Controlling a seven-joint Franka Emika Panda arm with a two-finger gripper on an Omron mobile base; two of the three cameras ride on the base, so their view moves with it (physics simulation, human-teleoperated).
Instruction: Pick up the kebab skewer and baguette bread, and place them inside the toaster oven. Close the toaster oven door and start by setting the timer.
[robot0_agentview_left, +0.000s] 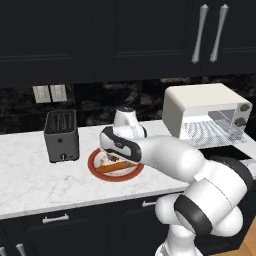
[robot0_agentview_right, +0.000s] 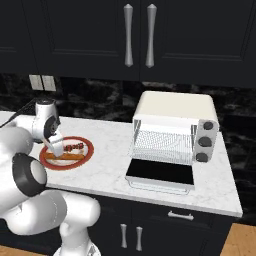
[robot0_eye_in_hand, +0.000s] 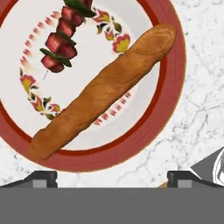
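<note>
The long brown baguette bread (robot0_eye_in_hand: 105, 89) lies slanted across a red-rimmed plate (robot0_eye_in_hand: 173, 100) with little flowers. The kebab skewer (robot0_eye_in_hand: 63, 37) lies beside it on the plate, not touching

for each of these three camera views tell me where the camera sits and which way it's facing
Left base view: behind the arm's left, facing the counter; white arm rises lower right over the plate.
Right base view: behind its right, facing the open toaster oven; arm lower left.
Hand view: on the hand, looking down at the baguette bread and kebab skewer; open gripper fingertips at the bottom.
Shared: all show plate, bread and skewer.
</note>
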